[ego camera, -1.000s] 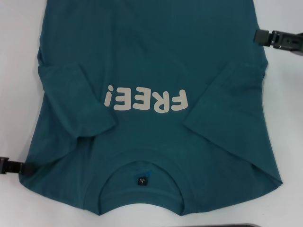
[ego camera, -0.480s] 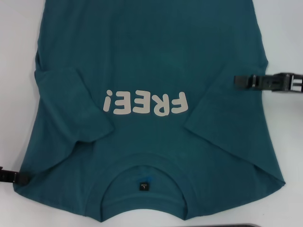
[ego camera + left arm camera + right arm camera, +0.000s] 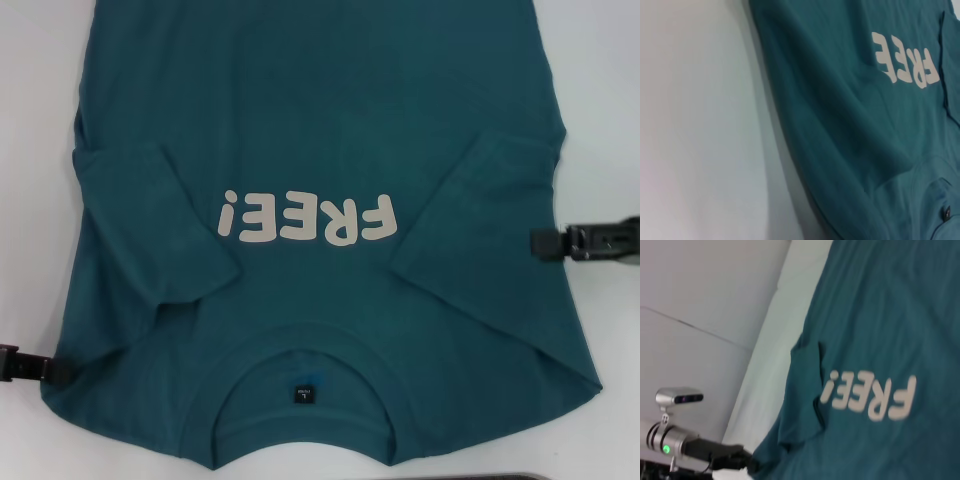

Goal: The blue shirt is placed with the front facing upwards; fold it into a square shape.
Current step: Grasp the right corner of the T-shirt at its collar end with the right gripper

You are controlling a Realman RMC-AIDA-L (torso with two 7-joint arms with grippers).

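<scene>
The big dark teal-blue cotton T-shirt [image 3: 320, 150] lies flat on the white table [image 3: 30, 200], front side up, with its neck hole toward the robot. Big white letters [image 3: 310, 217] on the chest say "FREE!", and from the head view they read upside down. Inside the neck there is a small black label [image 3: 302, 392] with a tiny white mark that is too small to read. Both short sleeves are folded in over the chest, one on each side of the letters. The left gripper [image 3: 48, 368] is at the shirt's left edge, near the shoulder corner, touching the cloth; its fingers are pinching the cloth. The right gripper [image 3: 545, 243] is at the shirt's right edge, just beside the folded sleeve, and I cannot tell if its fingers are apart or together. Bare white table shows along the left side and the right side of the shirt. The shirt's bottom hem runs out past the far edge of the head view.
</scene>
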